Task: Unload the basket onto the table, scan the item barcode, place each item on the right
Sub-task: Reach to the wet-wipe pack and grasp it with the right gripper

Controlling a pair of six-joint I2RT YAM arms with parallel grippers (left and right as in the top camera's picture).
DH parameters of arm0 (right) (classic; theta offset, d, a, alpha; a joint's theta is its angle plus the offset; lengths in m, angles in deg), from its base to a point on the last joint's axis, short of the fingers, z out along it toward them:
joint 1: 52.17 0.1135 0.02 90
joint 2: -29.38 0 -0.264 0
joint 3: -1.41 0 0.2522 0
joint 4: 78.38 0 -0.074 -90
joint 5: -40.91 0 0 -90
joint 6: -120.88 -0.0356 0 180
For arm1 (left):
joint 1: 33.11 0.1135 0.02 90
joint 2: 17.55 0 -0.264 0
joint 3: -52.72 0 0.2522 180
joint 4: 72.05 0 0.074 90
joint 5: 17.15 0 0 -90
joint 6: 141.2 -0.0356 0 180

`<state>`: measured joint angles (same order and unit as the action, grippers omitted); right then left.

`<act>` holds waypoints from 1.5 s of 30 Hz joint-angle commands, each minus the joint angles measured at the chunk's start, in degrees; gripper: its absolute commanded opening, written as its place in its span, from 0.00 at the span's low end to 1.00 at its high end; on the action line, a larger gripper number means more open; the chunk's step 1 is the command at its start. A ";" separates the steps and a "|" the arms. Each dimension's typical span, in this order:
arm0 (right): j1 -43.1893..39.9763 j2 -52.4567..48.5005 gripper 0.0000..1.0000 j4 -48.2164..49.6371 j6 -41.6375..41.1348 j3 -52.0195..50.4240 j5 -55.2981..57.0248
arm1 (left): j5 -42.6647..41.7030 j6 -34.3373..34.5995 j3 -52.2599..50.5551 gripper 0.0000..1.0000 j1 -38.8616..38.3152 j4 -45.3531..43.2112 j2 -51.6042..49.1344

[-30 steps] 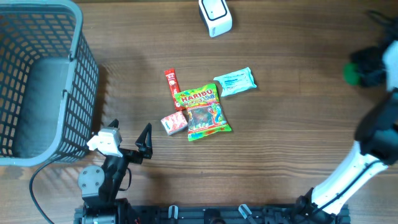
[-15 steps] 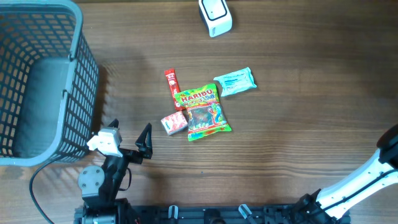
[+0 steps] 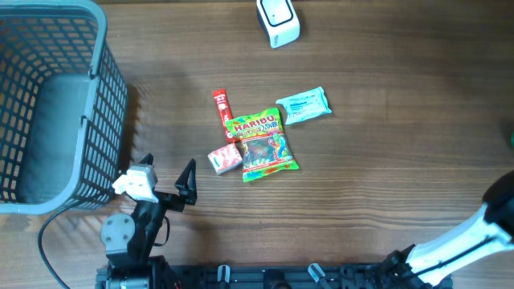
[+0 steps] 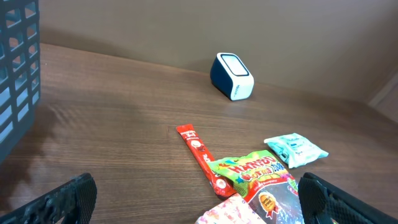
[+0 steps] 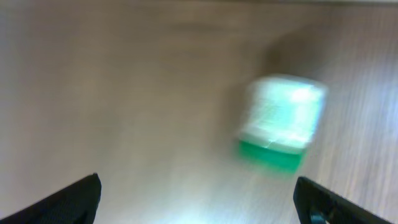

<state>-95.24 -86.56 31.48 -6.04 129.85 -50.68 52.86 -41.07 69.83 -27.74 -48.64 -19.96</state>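
Wood table (image 3: 385, 201), seen from above, w/ a grey basket (image 3: 112, 104) filling its left end. The left gripper (image 3: 163, 178) sits at the near edge beside the basket, fingers spread wide and holding nothing. The right arm (image 3: 458, 241) reaches off the right side; its wrist cam shows the right gripper (image 5: 205, 199) w/ tips far apart, nothing between them, and a blurred green-and-white item (image 5: 281, 121) lying ahead on the wood, too smeared to ID.

Mid-table lies the candidate stock: a Haribo bag (image 3: 261, 144), a teal pack (image 3: 303, 105) just beside its top right corner, a red stick (image 3: 222, 114) touching its top left, and a pink pack (image 3: 226, 158) at its lower left. The scanner (image 3: 278, 19) stands well apart at the far edge, centre.

No item is in hand yet, so the step looks like a pick. Best approach, prob.: grip one pack by an edge, keep the barcode uncovered, turn that face to the scanner's window, hold it flat and steady.
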 commanded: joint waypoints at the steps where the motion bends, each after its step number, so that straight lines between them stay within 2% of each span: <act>1: 10.25 7.67 1.00 -4.81 3.56 2.27 -15.52 | 0.31 -0.92 -0.20 1.00 0.26 0.07 0.04; 4: 21.79 7.21 1.00 -10.95 10.21 1.16 -15.50 | 0.31 -0.92 -0.20 1.00 0.26 0.07 0.04; 6: 34.27 5.57 0.99 -15.08 12.48 -2.21 -12.96 | 0.31 -0.92 -0.20 1.00 0.26 0.07 0.04; 8: 42.10 4.00 1.00 -15.65 9.18 -5.22 -9.18 | 0.31 -0.92 -0.20 1.00 0.26 0.07 0.04; 10: 50.18 1.84 0.99 -15.02 2.34 -9.03 -2.91 | 0.31 -0.92 -0.20 1.00 0.26 0.07 0.04; 11: 53.40 0.85 0.99 -13.49 2.58 -10.19 -0.57 | 0.31 -0.92 -0.20 1.00 0.26 0.07 0.04; 14: 63.41 -2.36 1.00 -7.91 14.29 -11.85 6.36 | 0.31 -0.92 -0.20 1.00 0.26 0.07 0.04; 17: 72.76 -5.99 1.00 -5.84 16.37 -11.85 21.55 | 0.31 -0.92 -0.20 1.00 0.26 0.07 0.04; 20: 77.70 -10.08 1.00 -3.50 16.41 -11.85 30.86 | 0.31 -0.92 -0.20 1.00 0.26 0.07 0.04; 23: 79.28 -13.97 1.00 -2.03 15.37 -11.85 37.07 | 0.31 -0.92 -0.20 1.00 0.26 0.07 0.04; 26: 78.68 -16.00 1.00 -0.52 15.52 -11.85 38.88 | 0.33 -0.92 -0.20 1.00 0.26 0.07 0.04; 31: 76.22 -16.57 0.98 2.10 15.32 -11.85 35.89 | 0.31 -0.92 -0.20 1.00 0.26 0.07 0.04; 35: 74.23 -18.69 0.63 2.14 12.72 -12.07 28.46 | 0.31 -0.92 -0.20 1.00 0.26 0.07 0.04; 38: 73.81 -21.16 0.46 1.38 11.76 -12.07 25.83 | 0.31 -0.92 -0.20 1.00 0.26 0.07 0.04; 39: 73.79 -21.46 0.35 0.50 10.23 -12.07 25.83 | 0.31 -0.92 -0.20 1.00 0.26 0.07 0.04; 44: 73.72 -20.04 0.05 -7.30 7.04 -7.10 22.36 | 0.31 -0.92 -0.20 1.00 0.26 0.07 0.04; 45: 73.64 -19.02 0.04 -9.90 8.74 -3.74 17.94 | 0.31 -0.92 -0.20 1.00 0.26 0.07 0.04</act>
<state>-21.28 -104.57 25.28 3.46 120.91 -22.04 52.86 -41.07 69.83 -27.74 -48.62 -19.96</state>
